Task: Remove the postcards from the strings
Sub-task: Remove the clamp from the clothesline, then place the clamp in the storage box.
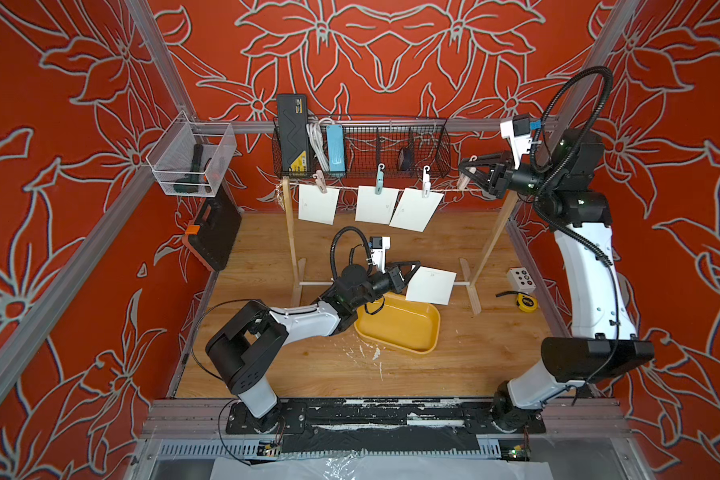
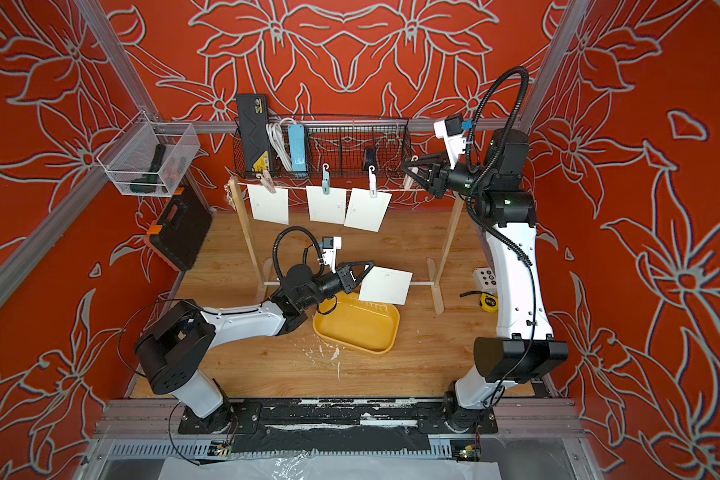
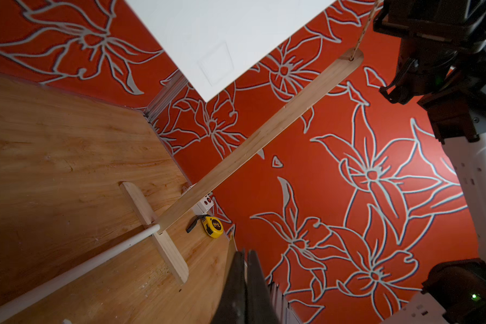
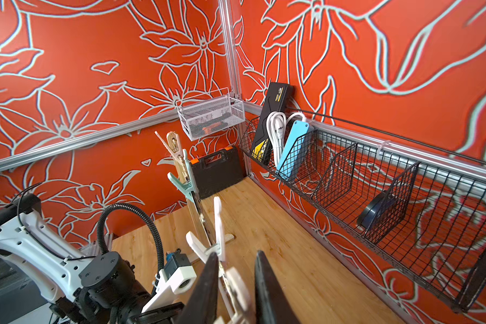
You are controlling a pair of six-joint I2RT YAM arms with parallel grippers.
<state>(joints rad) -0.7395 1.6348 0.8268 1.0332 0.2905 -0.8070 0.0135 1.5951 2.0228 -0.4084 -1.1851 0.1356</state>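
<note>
- Progress: one postcard (image 1: 431,286) is off the string (image 1: 348,188) and three hang on it, so I judge the task about a quarter done
- Freed postcard: the left gripper (image 1: 413,270) pinches it at one corner, jaws together on the paper. The card is in the air above the far edge of the yellow tray (image 1: 404,328), not yet let go
- Cards on the string, each under its own peg:
  - first card (image 1: 319,203) under a pink clothespin (image 1: 320,182)
  - middle card (image 1: 375,205) under a teal clothespin (image 1: 379,180)
  - third card (image 1: 416,210), tilted, under a white clothespin (image 1: 426,183)
- Right gripper (image 1: 466,172): raised to string height near the right-hand post (image 1: 497,237), jaws clamped on a pale clothespin (image 1: 463,181) that sits on the string and carries no card
- Left to do: set down the held card, then unpeg the other three
- Yellow tray: no card lies in it — the inside looks bare
- Black wire basket (image 1: 433,153) on the back rail holds:
  - a black box (image 1: 294,133)
  - a coiled white cable (image 1: 314,137)
  - a blue power strip (image 1: 335,147)
  - a dark round item (image 1: 406,158), in a separate compartment
- White mesh basket (image 1: 221,145) on the side wall: one dark tool (image 1: 194,170), kind not clear
</note>
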